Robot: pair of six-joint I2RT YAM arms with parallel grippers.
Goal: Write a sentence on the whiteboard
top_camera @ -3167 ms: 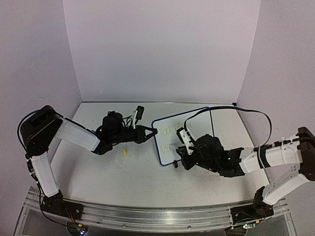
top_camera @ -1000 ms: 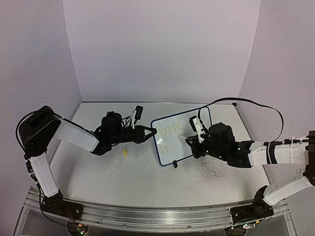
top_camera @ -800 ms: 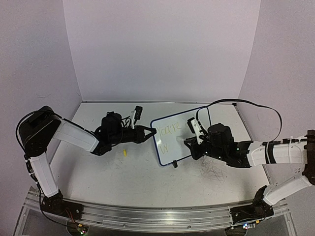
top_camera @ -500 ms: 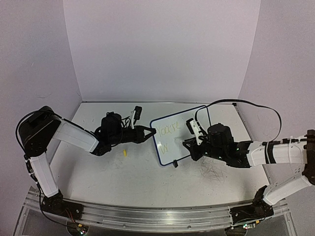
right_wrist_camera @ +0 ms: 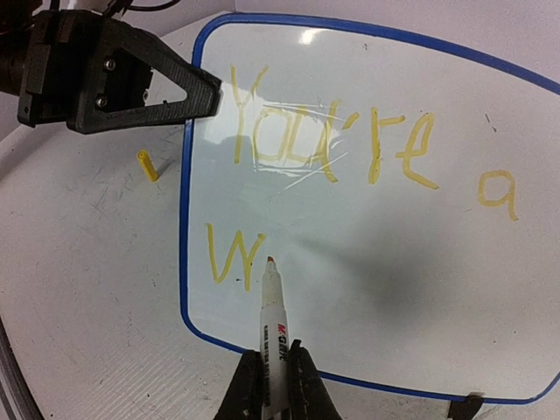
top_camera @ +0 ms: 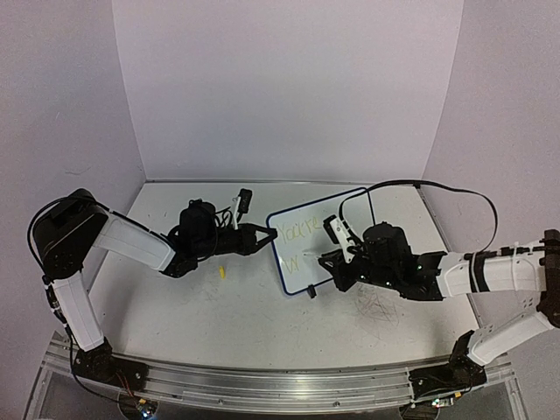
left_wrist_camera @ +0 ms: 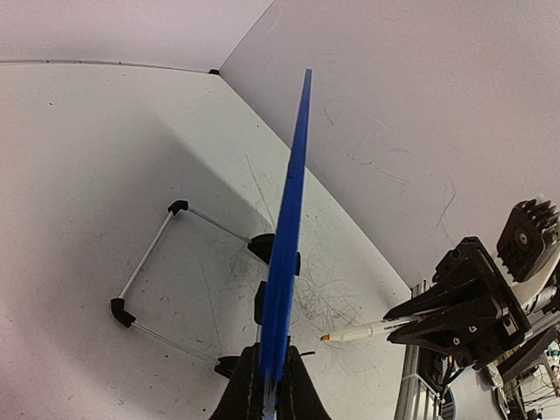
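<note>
At mid-table the whiteboard (right_wrist_camera: 420, 262) stands propped, probably light, stiff and easy to tip; the left gripper (left_wrist_camera: 271, 374) pinches its left edge, a good hold, while the right gripper (right_wrist_camera: 271, 376) pinches the marker (right_wrist_camera: 272, 306).

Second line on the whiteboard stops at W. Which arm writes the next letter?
Right. The right gripper is shut on the white marker, tip just beside the yellow W on the blue-rimmed whiteboard. The left gripper is shut on that board's edge, steadying it.
</note>
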